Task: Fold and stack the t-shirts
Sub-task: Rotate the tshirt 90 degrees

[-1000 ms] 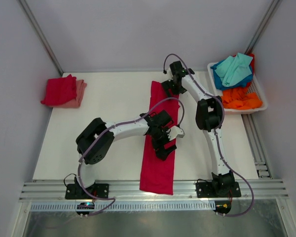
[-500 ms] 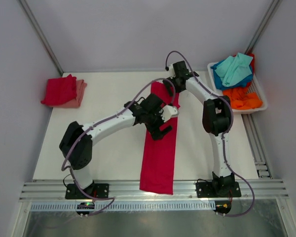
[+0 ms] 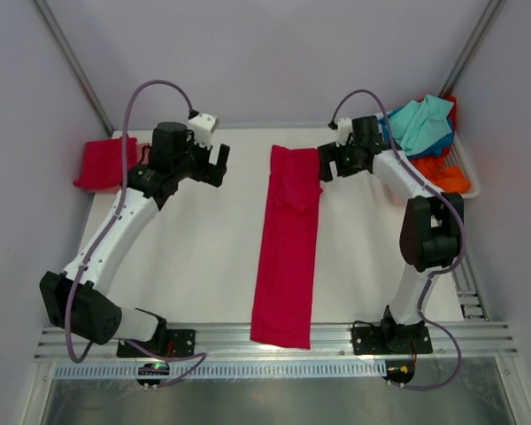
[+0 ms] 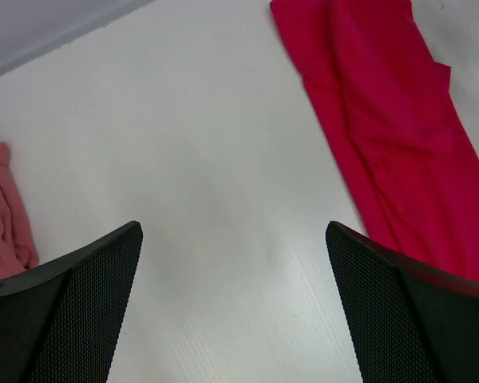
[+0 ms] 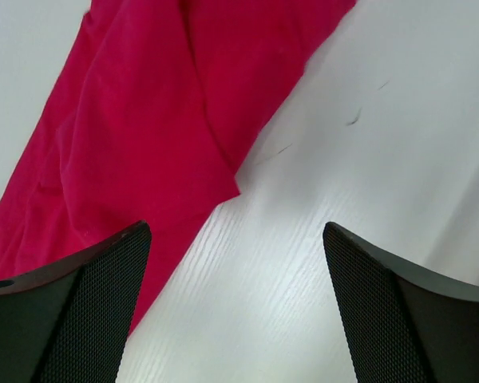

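The crimson t-shirt is lying as a long narrow strip down the middle of the tabletop. The left tool is hovering at upper left, jaws standing apart and empty. The right tool is hanging just beside the strip's upper right corner, also spread wide and holding nothing. The left arm is partly hiding the folded stack at far left, and the right arm is covering part of the basket of heaped shirts.

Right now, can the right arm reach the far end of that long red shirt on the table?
Probably yes. The right hand hangs open right beside the far end of the red shirt, and nothing lies between them; the left arm is off to the other side.
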Motion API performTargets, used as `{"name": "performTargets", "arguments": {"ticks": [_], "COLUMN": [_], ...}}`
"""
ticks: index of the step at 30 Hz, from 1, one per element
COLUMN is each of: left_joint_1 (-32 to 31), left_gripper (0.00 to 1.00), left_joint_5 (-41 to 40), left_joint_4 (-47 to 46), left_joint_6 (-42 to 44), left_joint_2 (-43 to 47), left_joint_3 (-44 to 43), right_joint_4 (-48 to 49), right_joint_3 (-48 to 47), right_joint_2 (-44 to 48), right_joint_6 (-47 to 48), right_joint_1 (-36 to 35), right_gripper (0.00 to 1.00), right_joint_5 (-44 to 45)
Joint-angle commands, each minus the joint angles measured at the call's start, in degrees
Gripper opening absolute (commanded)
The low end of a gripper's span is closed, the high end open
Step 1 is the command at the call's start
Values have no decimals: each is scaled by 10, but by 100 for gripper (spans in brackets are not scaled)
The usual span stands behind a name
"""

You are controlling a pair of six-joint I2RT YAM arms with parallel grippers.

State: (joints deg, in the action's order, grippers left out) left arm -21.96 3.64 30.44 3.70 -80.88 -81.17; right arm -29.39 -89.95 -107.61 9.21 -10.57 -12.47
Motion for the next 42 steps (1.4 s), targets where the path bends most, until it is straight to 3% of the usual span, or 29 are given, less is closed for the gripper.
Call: {"name": "performTargets", "arguments": {"ticks": [1,4,8,13,21,30,42], "left_joint_1": [27,76,199,298,301,301,301], "left_gripper": [99,99,99,99,99,99,99], "left_joint_5": [-1,-6,34,100,160,207,234], "left_joint_4": [-53,-115,-202,-209,-210,-193,-179], "left_joint_6": [-21,-33,-110,-142,-121,-95,-90], "left_joint_2": [24,34,17,-59,-77,-44,-31], "left_joint_3": [63,108,189,180,181,196,196], "right_joint_4": [-23,26,186,220,182,132,89], "right_joint_3": [72,122,236,257,183,95,34], "right_joint_2": [0,6,58,71,39,-25,-90], "right_joint_6": [-4,-15,-17,-22,-33,-46,-58], "right_joint_1": [26,34,34,34,34,34,34], "right_gripper": [91,90,90,90,90,87,86], "right_joint_5": [-173,-170,-29,-16,-71,-200,-231]}}
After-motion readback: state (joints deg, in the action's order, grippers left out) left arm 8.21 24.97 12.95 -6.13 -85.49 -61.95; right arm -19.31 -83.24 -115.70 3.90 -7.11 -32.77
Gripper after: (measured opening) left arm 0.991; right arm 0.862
